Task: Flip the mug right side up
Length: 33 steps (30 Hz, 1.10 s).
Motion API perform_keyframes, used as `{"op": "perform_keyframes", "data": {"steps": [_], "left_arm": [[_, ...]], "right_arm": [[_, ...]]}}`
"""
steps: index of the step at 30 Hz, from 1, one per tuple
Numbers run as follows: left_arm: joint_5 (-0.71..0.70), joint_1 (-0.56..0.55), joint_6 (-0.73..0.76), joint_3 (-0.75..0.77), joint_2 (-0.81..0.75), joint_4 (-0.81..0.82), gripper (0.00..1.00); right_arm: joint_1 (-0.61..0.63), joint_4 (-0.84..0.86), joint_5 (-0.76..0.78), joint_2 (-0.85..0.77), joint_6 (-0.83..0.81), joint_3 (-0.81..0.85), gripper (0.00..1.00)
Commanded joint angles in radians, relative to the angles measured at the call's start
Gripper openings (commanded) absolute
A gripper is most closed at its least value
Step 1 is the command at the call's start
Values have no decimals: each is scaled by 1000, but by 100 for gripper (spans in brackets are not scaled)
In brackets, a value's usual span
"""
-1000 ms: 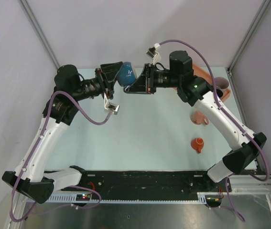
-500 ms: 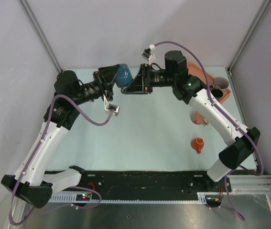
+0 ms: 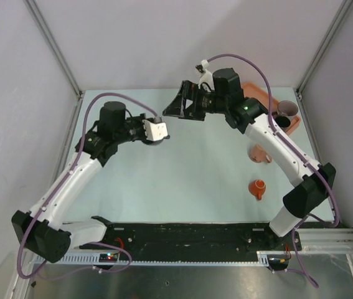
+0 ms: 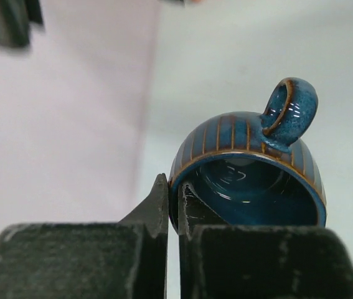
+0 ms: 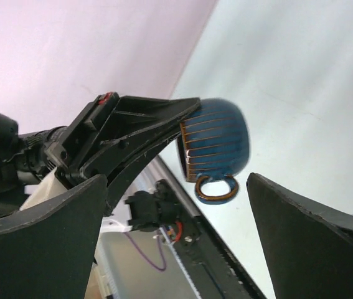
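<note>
A blue ribbed mug [image 4: 238, 134] with a brown rim hangs in the air above the table. My left gripper [image 4: 171, 200] is shut on its rim, one finger inside the mouth and one outside. The mug lies sideways, its handle [image 4: 288, 112] sticking out from the side. In the right wrist view the mug [image 5: 216, 140] sits ahead of my right gripper [image 5: 176, 187], whose fingers stand wide open and apart from it. From above, the left gripper [image 3: 155, 134] sits under its wrist and hides the mug. The right gripper [image 3: 173, 104] hovers further back.
An orange tray [image 3: 269, 99] with a dark cup [image 3: 286, 112] stands at the back right. A pink mug [image 3: 260, 152] and a small orange cup [image 3: 258, 187] sit on the table's right side. A black rail [image 3: 195, 233] runs along the near edge.
The right gripper has opened and let go of the mug. The left gripper has shut on the rim, turned its wrist and carried the mug away from the back wall.
</note>
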Motion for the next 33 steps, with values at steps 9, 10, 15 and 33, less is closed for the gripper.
{"op": "perform_keyframes", "data": {"steps": [9, 10, 15, 33], "left_arm": [[-407, 11, -1055, 11, 60, -199, 0], [-444, 12, -1127, 19, 58, -201, 0], [-513, 11, -1385, 87, 64, -222, 0], [-513, 3, -1449, 174, 130, -247, 0]], "right_arm": [[101, -176, 500, -40, -221, -79, 99], [133, -165, 564, -46, -211, -91, 99], [241, -104, 686, -22, -179, -86, 93], [310, -208, 749, 237, -275, 210, 78]]}}
